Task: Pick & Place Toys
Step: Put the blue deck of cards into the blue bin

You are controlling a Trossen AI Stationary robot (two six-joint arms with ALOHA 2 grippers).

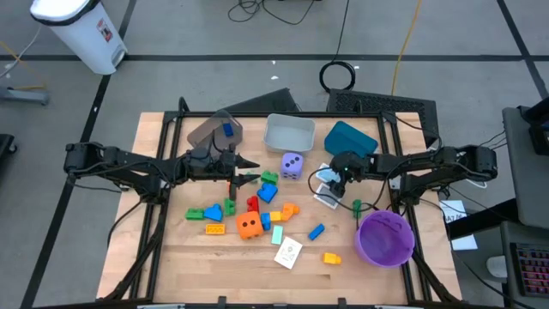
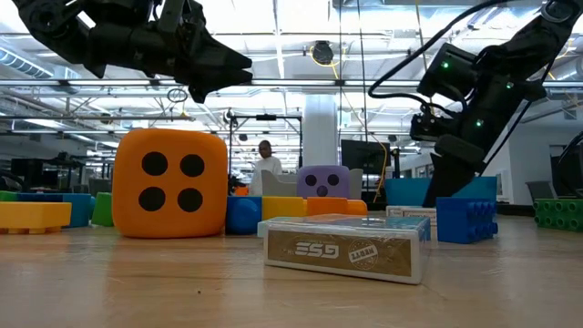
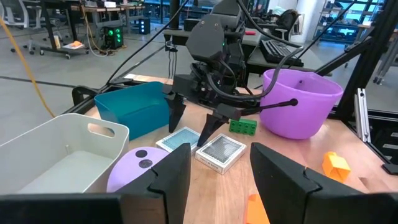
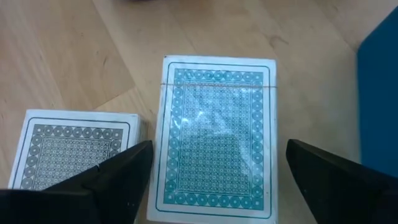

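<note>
Teal-backed card pack (image 4: pixel 214 137) lies flat on the wooden surface (image 4: pixel 62 56), right pincer (image 4: pixel 217 180) spread wide directly over it, fingers either side, not touching. Second, grey-backed pack (image 4: pixel 71 149) sits just beside it. Teal bin (image 1: pixel 350 137) is near. Left pincer (image 1: pixel 249 170) hovers half-parted over the block pile (image 1: pixel 249 206), gripping nothing. Purple die (image 1: pixel 292 165) sits between the arms.

Both arms (image 1: pixel 137 165) were matte black, built of slim jointed segments, with black cables looping along them. The right arm (image 2: pixel 483 100) showed small green lights on its wrist housing. Each hand (image 3: pixel 214 171) ended in two dark, wedge-shaped fingers (image 4: pixel 112 180).
</note>
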